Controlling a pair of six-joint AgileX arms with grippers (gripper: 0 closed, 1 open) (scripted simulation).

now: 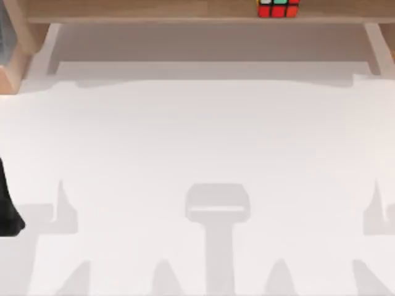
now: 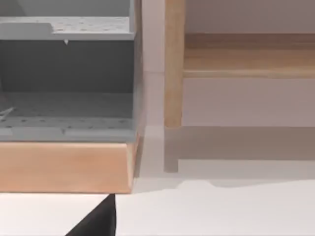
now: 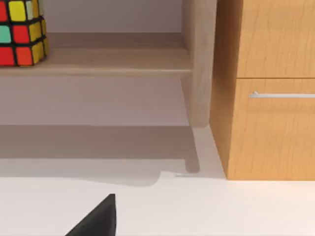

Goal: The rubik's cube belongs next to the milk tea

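Sensibly, with the rubik's cube point(image 1: 278, 8) on the wooden shelf point(image 1: 154, 9) along the table's point(image 1: 197, 160) far edge, right of centre, I planned a level reach with the right arm, though I couldn't tell either gripper's opening.

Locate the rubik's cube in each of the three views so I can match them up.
Top view: the rubik's cube sits on the wooden shelf at the far edge of the table, right of centre.
Left wrist view: not in it; the same wooden shelf is there beside a grey rack.
Right wrist view: the cube is on that shelf, with a wooden drawer cabinet farther along.
Shared landmark: the wooden shelf.
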